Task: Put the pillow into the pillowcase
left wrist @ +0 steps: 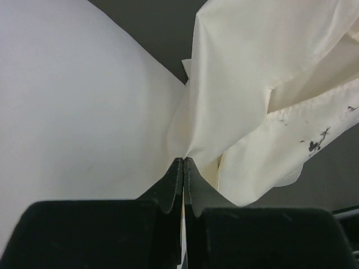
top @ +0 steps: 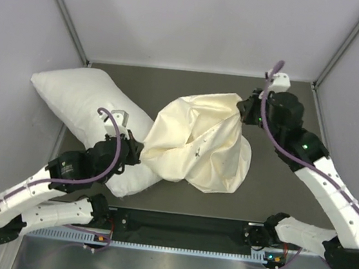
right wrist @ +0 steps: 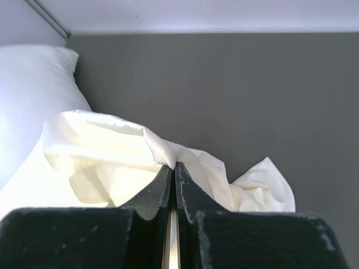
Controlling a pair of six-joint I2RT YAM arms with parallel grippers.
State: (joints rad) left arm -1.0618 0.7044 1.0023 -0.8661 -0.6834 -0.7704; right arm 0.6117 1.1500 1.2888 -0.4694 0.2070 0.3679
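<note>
one pillowcase point(top: 195, 143) is held up over the middle of the table point(top: 172, 82), touching the one pillow point(top: 79, 103), which lies wholly outside it to the left. of the two grippers, the left gripper point(top: 140, 151) and the right gripper point(top: 242, 106) are each clamped on opposite edges of the cloth. judged step: opening the mouth; the next move calls for spreading it toward the pillow.
</note>
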